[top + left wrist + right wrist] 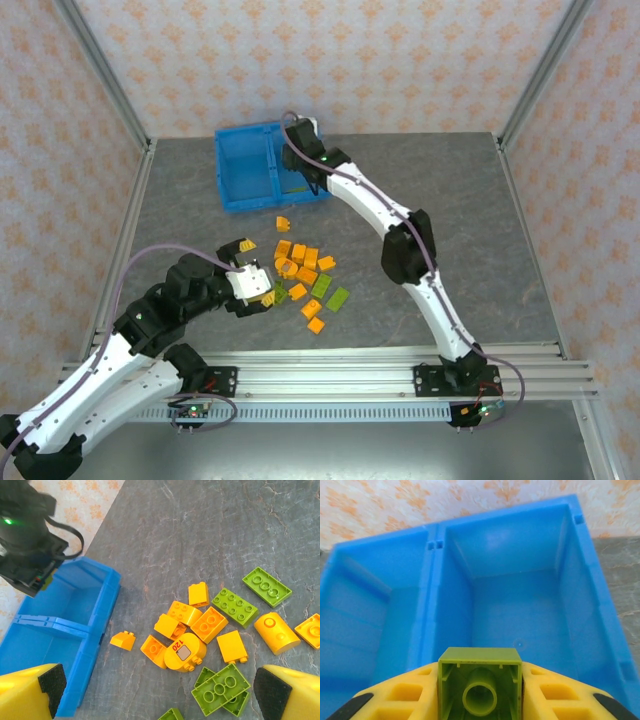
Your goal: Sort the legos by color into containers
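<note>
**Green brick clamped over the bin**

My right gripper [480, 692] is closed on one lime-green brick [480, 667]. The right wrist view looks at the brick's hollow underside: square walls with a round tube in the middle, and my yellow fingers [400, 697] pressing on both sides. Below it lies the blue bin [520, 545], and the brick hangs over the right compartment, just beside the divider [433, 555].

The top view places it all. The bin [245, 170] sits toward the far edge of the table [450, 220], left of centre, with my right gripper [300, 160] above it.

The other legos [305, 275] lie mid-table, orange and green mixed. My left gripper [255, 275] hovers at their left side, jaws wide apart and holding nothing.

The left wrist view shows the pile closely. It has studded green plates [267, 586], orange blocks [209, 625], one rounded orange piece [185, 652] marked 120, and a small sloped orange piece [123, 640] apart from the pile, nearer the bin [95, 610].
</note>
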`<action>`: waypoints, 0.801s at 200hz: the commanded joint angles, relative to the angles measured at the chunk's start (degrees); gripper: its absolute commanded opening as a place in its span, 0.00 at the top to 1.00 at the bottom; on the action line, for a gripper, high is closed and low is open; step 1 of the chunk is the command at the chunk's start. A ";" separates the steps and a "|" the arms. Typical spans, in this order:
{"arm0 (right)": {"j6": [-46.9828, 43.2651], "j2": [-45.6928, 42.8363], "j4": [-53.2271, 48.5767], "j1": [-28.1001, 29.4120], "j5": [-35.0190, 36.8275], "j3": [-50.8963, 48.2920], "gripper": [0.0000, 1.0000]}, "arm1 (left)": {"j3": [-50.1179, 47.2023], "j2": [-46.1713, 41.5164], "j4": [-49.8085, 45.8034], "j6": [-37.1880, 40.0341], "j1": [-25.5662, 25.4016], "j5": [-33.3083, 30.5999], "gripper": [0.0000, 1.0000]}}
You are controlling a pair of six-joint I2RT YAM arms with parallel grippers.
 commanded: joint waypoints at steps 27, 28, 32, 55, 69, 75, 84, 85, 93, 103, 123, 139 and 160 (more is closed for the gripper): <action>-2.40 8.90 -0.29 -0.72 -2.84 13.07 0.59 | 0.09 -0.36 0.45 0.35 -0.13 -0.84 0.00; -2.44 8.99 -0.18 -0.74 -2.81 13.03 0.59 | 0.09 -0.32 0.45 0.36 -0.14 -0.84 0.00; -2.42 9.20 0.12 -0.75 -2.57 13.07 0.58 | 0.08 -0.36 0.38 0.37 -0.14 -0.84 0.00; -1.25 9.67 0.63 -1.16 -1.74 12.40 0.55 | 0.18 -0.44 0.16 0.37 -0.14 -0.84 0.00; -0.52 9.71 0.64 -1.28 -2.58 11.81 0.54 | 0.17 -0.37 0.27 0.54 -0.14 -0.84 0.00; -0.35 9.66 0.44 -1.29 -2.89 11.74 0.54 | 0.17 -0.32 0.26 0.49 -0.08 -0.77 0.00; -0.04 9.54 -0.16 -1.29 -3.49 11.93 0.54 | 0.17 -0.27 0.27 0.52 -0.12 -0.67 0.00; -0.03 9.49 -0.24 -1.28 -3.54 11.93 0.54 | 0.17 -0.27 0.23 0.53 -0.13 -0.62 0.00; 0.15 8.87 -0.74 -1.28 -3.92 12.09 0.54 | 0.17 -0.25 0.26 0.51 -0.14 -0.51 0.00; 0.21 7.28 -1.63 -1.20 -4.15 11.95 0.53 | 0.09 -0.31 0.34 0.50 -0.14 -0.49 0.00; 0.09 1.68 -4.88 -0.88 -4.37 9.80 0.51 | 0.00 -0.32 0.36 0.50 -0.14 -0.49 0.00; 0.74 -6.18 -5.87 -0.56 -4.06 1.68 0.51 | 0.00 -0.45 0.30 0.63 -0.14 -0.16 0.00; 1.63 -20.97 -1.33 0.27 -4.13 -18.14 0.49 | -0.02 -0.54 0.21 0.68 -0.14 0.49 0.00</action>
